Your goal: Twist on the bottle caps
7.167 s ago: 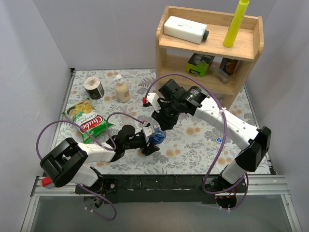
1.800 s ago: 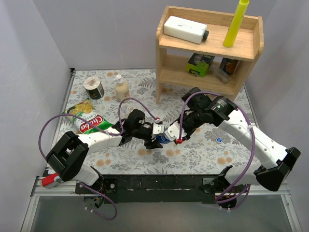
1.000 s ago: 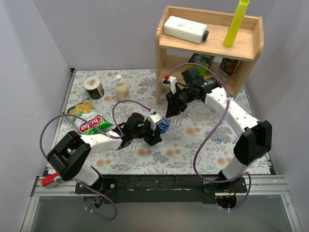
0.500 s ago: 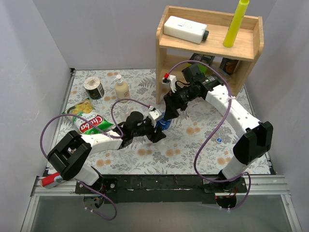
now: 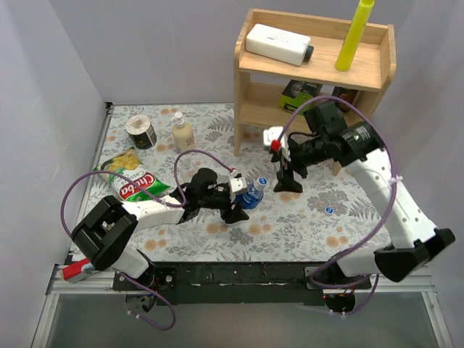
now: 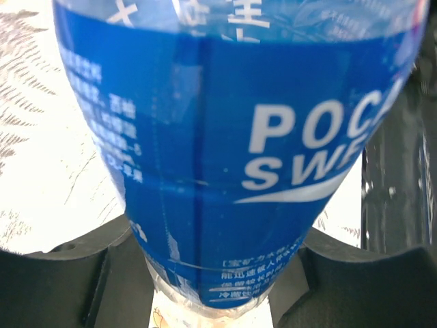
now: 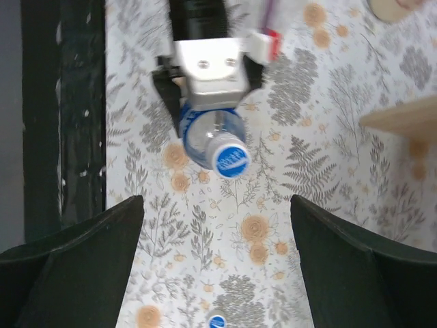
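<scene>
A: Where is the bottle (image 5: 252, 193) held?
B: It is clamped at the label by the left gripper (image 5: 238, 201), tilted above the table (image 5: 304, 217). A cap (image 7: 231, 159) is seen on its neck. The right gripper (image 7: 215, 205) is spread wide and empty. A second cap (image 5: 330, 210) lies on the table, well apart.
A: How will it handle?
B: It is judged light, thin-walled and smooth, so the label band is the best hold, and the cap is best taken by its rim. The table is flat, but room is limited by the shelf (image 5: 312, 80).
</scene>
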`<state>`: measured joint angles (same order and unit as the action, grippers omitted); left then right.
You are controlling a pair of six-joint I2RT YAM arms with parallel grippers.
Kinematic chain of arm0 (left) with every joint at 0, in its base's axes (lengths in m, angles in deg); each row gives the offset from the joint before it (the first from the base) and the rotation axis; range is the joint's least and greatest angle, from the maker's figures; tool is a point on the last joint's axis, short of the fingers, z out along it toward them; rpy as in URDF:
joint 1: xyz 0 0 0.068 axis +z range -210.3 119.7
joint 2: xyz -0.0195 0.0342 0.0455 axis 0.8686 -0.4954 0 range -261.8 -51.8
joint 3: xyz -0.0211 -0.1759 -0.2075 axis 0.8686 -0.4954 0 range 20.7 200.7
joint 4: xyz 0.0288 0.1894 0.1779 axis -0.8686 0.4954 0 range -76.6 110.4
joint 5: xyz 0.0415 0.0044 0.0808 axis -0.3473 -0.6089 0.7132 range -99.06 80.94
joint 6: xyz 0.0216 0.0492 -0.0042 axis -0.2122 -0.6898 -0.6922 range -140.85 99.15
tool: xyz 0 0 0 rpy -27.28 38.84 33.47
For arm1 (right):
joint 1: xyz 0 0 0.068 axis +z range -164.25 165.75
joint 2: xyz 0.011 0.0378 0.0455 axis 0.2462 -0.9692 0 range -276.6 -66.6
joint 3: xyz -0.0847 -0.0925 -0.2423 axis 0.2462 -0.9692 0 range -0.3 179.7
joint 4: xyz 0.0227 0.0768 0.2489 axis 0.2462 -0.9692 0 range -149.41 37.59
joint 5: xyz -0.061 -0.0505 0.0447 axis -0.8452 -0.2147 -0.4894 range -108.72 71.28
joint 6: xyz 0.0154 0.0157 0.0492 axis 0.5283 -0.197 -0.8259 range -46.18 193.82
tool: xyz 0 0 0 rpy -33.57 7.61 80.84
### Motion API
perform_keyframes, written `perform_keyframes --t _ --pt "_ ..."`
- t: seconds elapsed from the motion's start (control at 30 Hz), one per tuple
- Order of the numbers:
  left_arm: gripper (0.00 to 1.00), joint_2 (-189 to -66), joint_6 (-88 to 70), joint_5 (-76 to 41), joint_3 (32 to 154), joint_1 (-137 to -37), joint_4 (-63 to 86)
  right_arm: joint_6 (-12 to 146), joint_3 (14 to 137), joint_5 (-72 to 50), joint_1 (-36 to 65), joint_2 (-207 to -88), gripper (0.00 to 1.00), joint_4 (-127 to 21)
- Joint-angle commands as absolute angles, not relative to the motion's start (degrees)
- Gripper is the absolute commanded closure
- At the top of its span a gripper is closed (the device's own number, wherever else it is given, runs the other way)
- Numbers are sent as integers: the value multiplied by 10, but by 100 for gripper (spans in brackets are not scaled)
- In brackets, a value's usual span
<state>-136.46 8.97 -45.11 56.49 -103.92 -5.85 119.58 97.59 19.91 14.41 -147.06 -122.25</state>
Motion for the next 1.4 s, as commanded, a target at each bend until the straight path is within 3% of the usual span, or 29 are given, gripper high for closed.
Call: perform_keyframes --t 0.0,0.17,0.53,0.87,1.07,1.27,1.3,1.37 --pt "100 -1363 -36 -523 609 -1040 26 1403 894 135 226 -1404 6 -1224" --pt "100 -1371 -110 -535 631 -1040 86 1460 851 85 292 -1381 18 -1188" --pt "100 -1373 -150 -548 641 -1040 109 1518 839 79 313 -1397 39 -1202" --pt "100 -1377 -156 -554 647 -1040 105 1543 820 77 317 -1398 42 -1223" --pt "100 -1380 -155 -556 651 -1040 100 1545 815 79 320 -1404 49 -1221" --pt "100 -1375 -147 -547 653 -1040 94 1502 821 81 321 -1422 72 -1211" --pt "100 -1372 -140 -542 648 -1040 85 1480 818 77 320 -1426 80 -1193" --pt "100 -1360 -122 -526 640 -1040 62 1403 813 67 317 -1439 85 -1177"
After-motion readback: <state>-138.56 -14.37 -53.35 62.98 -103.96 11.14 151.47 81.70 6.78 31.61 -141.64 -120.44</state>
